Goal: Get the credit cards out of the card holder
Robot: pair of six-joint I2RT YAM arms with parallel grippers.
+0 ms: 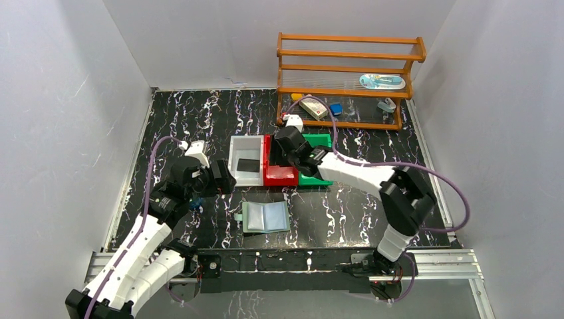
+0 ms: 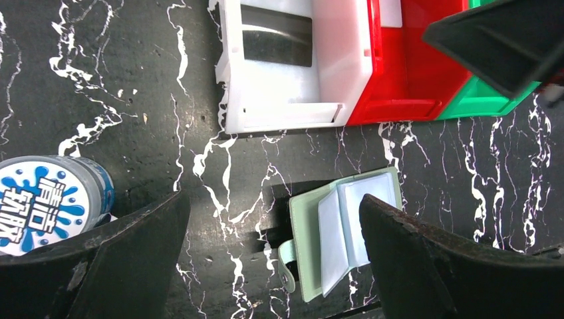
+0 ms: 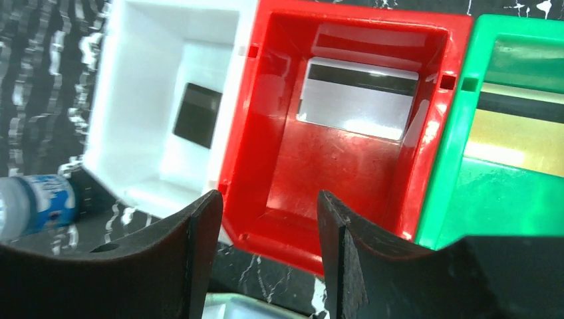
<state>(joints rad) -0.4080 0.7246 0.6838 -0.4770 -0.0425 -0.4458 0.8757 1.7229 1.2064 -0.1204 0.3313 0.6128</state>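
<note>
Hovering over the red bin, the right gripper has its jaws partly parted with nothing between them; a silver-grey card lies flat at the bin's far end. Reads as a drop-off: lift straight up, clear of the bin walls, before swinging near. The open card holder lies on the table near the bins, with the left gripper spread wide and empty, just to its left. Can't tell if its pockets hold more.

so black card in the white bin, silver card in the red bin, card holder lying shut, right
No: the card holder lies open, pockets showing, per the left wrist view. The rest holds: black card in white bin, silver card in red bin.
</note>
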